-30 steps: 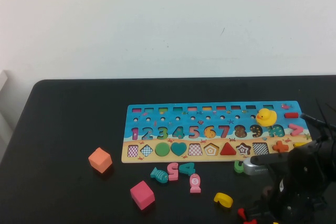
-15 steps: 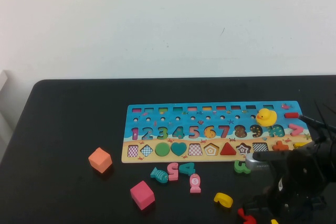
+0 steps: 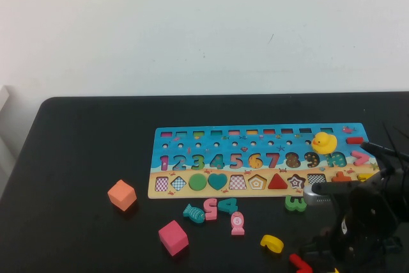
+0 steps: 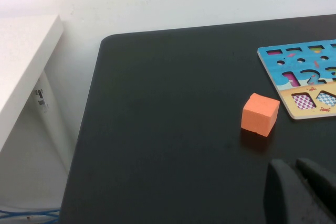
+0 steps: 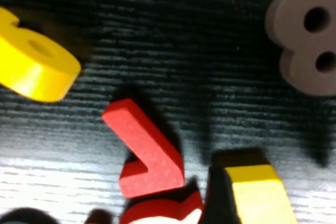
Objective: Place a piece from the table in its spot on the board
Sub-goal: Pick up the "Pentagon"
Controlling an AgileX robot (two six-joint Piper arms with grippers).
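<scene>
**A:** The right gripper is hung low over the table's near-right clutter. Nothing is gripped. The piece is lying flat there, just beside a red piece.

**B:** So the red one could get pinched or dragged along. The board's pentagon slot is well apart too, so a tilted drop-in could be expected. The left gripper is parked high above the table, pressed closed on nothing.
</scene>
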